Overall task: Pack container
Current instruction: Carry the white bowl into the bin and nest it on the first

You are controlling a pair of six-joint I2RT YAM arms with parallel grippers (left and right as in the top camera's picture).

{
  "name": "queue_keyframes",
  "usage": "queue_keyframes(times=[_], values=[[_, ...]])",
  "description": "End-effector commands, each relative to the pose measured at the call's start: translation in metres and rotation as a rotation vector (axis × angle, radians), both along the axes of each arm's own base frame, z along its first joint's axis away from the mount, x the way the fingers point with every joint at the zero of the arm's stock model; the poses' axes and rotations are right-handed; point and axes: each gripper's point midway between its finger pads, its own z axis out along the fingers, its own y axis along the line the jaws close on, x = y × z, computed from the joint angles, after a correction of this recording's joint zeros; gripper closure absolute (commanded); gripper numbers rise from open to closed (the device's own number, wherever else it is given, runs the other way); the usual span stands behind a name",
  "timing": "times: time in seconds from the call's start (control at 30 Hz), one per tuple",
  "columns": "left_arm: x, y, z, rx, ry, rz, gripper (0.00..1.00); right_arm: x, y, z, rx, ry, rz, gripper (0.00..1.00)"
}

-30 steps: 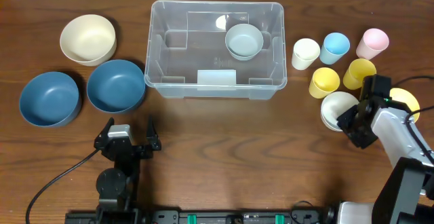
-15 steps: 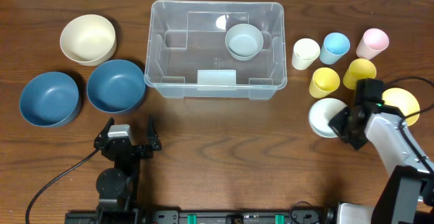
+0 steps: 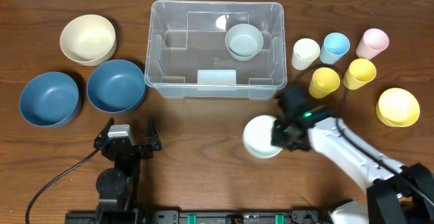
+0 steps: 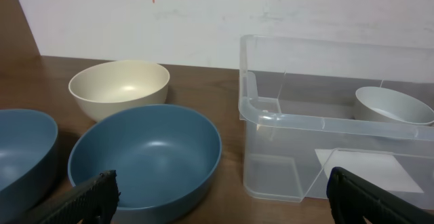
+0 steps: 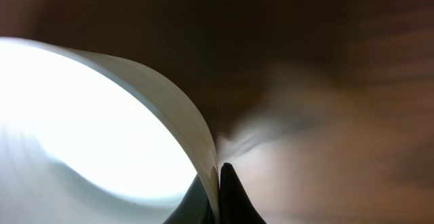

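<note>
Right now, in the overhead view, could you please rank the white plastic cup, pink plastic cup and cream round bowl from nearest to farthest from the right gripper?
From the right gripper:
1. White plastic cup, beside the clear plastic container's right wall.
2. Pink plastic cup, far right corner.
3. Cream round bowl, far left.

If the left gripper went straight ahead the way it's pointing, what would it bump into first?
Most likely the blue bowl next to the container. It sits straight ahead of the open left gripper. The container's corner is just to the right, so the gripper might brush that too.
</note>
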Motion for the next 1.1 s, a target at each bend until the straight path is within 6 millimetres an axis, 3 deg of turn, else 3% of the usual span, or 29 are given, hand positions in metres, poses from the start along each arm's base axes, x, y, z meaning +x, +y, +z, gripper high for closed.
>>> queue_keyframes(times=[0.0, 0.1, 0.2, 0.47, 0.57, 0.77, 0.93, 1.07], values=[[-0.001, 0.003, -0.018, 0.017, 0.051, 0.011, 0.02, -0.014, 0.025, 0.002, -0.009, 0.018, 0.128, 0.99], [-0.001, 0.003, -0.018, 0.017, 0.051, 0.011, 0.02, -0.018, 0.044, 0.015, -0.008, 0.006, 0.200, 0.99], [-0.001, 0.003, -0.018, 0.017, 0.051, 0.011, 0.02, -0.012, 0.060, 0.041, -0.019, -0.025, 0.246, 0.99], [-0.001, 0.003, -0.018, 0.017, 0.051, 0.011, 0.02, 0.030, 0.092, 0.162, -0.027, -0.243, 0.347, 0.99], [-0.001, 0.003, -0.018, 0.017, 0.051, 0.011, 0.02, 0.056, 0.092, 0.210, -0.043, -0.390, 0.318, 0.99], [-0.001, 0.003, -0.018, 0.017, 0.051, 0.011, 0.02, 0.131, 0.065, 0.293, -0.126, -0.787, 0.033, 0.99], [-0.001, 0.003, -0.018, 0.017, 0.051, 0.011, 0.02, 0.172, 0.055, 0.317, -0.080, -0.923, -0.096, 0.99], [-0.001, 0.003, -0.018, 0.017, 0.051, 0.011, 0.02, 0.207, 0.043, 0.306, -0.088, -0.944, -0.166, 0.99]])
